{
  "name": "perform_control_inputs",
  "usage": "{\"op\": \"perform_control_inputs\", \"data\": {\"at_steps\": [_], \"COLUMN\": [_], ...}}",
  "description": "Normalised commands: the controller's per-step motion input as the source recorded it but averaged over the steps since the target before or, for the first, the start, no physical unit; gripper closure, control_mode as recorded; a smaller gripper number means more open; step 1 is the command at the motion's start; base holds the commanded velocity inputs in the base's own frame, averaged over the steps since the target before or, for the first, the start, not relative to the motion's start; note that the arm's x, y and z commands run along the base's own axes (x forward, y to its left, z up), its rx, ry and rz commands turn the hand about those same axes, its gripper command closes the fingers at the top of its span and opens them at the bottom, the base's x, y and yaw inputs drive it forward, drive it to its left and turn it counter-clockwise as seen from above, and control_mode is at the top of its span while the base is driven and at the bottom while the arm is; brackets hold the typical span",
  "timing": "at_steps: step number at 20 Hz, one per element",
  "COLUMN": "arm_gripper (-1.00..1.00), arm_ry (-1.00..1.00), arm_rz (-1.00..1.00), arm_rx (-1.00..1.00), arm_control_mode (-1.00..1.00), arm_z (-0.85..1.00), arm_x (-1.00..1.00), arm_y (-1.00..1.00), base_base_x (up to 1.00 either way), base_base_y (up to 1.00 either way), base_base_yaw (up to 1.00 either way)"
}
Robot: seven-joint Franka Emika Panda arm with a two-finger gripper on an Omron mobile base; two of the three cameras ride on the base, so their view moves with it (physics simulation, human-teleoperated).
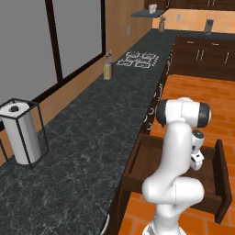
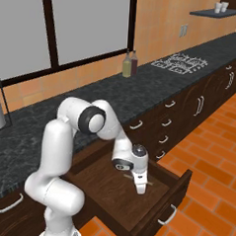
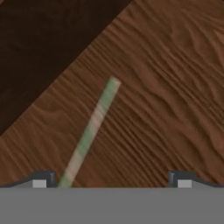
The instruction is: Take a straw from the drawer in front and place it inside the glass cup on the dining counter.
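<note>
The dark brown drawer (image 2: 100, 190) stands pulled open under the black counter, its pale curved handle (image 2: 167, 215) facing the tiled floor. On its wooden floor (image 3: 170, 100) lies the straw (image 3: 92, 127), thin, pale tan with faint green bands. My gripper (image 3: 111, 181) is open and points down into the drawer just above the floor. The straw's near end lies beside the left fingertip (image 3: 43, 179), and nothing is gripped. From the base cameras the gripper (image 2: 141, 186) hangs low inside the drawer (image 1: 137, 158), partly behind the arm in the left base view. The glass cup and dining counter are out of view.
A long black speckled counter (image 1: 92, 128) runs above the drawer. It carries a paper towel roll in a wire holder (image 1: 20, 133), bottles (image 2: 129, 64) and a hob (image 1: 137, 59). Closed drawer fronts (image 2: 164, 125) continue to the right. Orange tiled floor (image 2: 212, 145) lies in front.
</note>
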Motion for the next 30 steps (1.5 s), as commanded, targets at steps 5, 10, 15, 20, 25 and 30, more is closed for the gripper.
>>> {"op": "perform_control_inputs", "data": {"at_steps": [5, 10, 15, 20, 25, 30], "arm_gripper": [-1.0, -1.0, -1.0, -1.0, -1.0, 1.0], "arm_ry": [0.0, 0.02, 0.09, 0.13, 0.1, 0.01], "arm_rz": [0.0, 0.0, 0.0, 0.0, 0.0, 0.0], "arm_rx": [0.06, 0.08, 0.05, 0.01, 0.0, 0.0], "arm_control_mode": [-1.0, -1.0, -1.0, -1.0, -1.0, -1.0], "arm_z": [-0.06, -0.05, -0.02, -0.12, -0.29, -0.37], "arm_x": [0.36, 0.46, 0.41, 0.39, 0.16, 0.01], "arm_y": [-0.2, -0.15, 0.0, 0.0, 0.0, 0.02], "base_base_x": [0.0, 0.0, 0.0, 0.0, 0.0, 0.0], "base_base_y": [0.0, 0.0, 0.0, 0.0, 0.0, 0.0], "base_base_yaw": [0.0, 0.0, 0.0, 0.0, 0.0, 0.0]}}
